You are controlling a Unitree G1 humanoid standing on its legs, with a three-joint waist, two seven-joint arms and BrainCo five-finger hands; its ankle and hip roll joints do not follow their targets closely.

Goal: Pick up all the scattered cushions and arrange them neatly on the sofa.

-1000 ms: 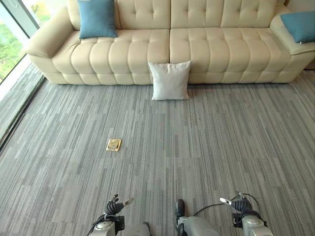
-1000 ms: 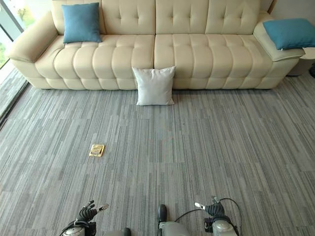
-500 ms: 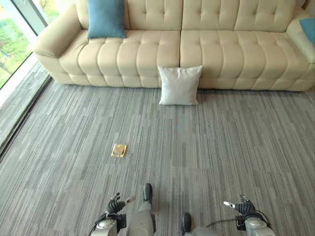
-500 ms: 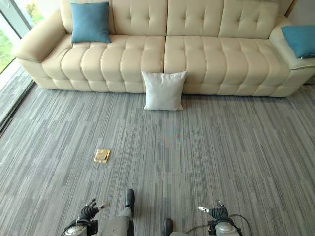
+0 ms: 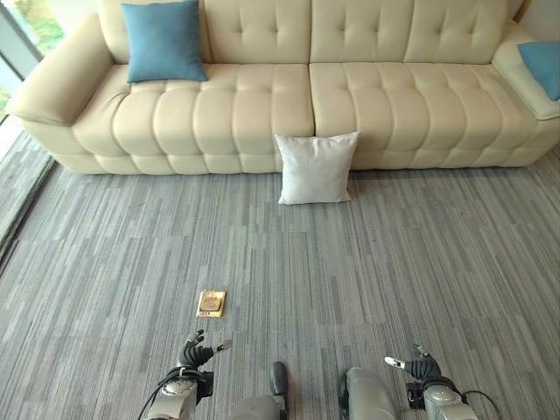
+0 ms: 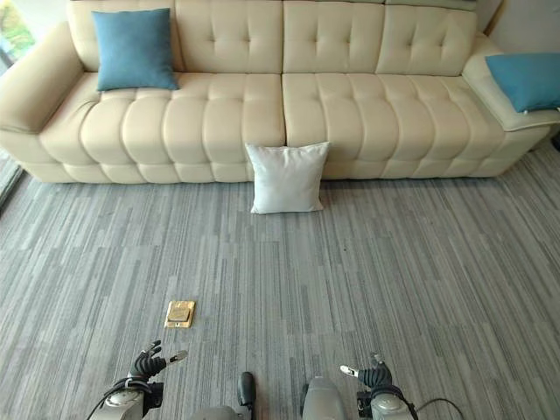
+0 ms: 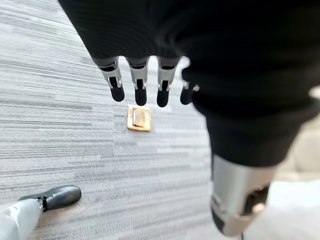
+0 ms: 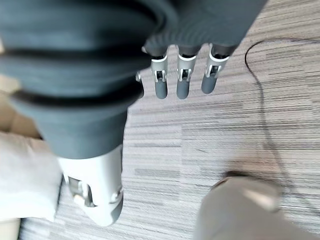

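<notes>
You are looking down at a cream tufted sofa [image 5: 350, 96] that runs across the far side of the grey striped carpet [image 5: 394, 262]. A white cushion [image 5: 315, 168] stands on the carpet, leaning upright against the front of the sofa near the seam between its two seat sections. A blue cushion [image 5: 163, 41] sits upright on the seat at your left end, propped against the backrest close to the armrest. A second blue cushion [image 6: 526, 80] lies on the armrest at your right end. On the carpet, well apart from the white cushion and nearer to you, a small brass floor plate [image 5: 211, 303] lies flat. Your left robot hand [image 5: 194, 353] hangs low at the near edge of the scene, just this side of the plate; its wrist view shows the fingers [image 7: 140, 87] straight and released, with nothing in them and the plate on the carpet past their tips. Your right robot hand [image 5: 414, 367] hangs low on the other side, and its wrist view shows its fingers [image 8: 182, 80] likewise straight and released over bare carpet, holding nothing, with a corner of the white cushion at the frame's edge. Both robot hands are well apart from every cushion.
</notes>
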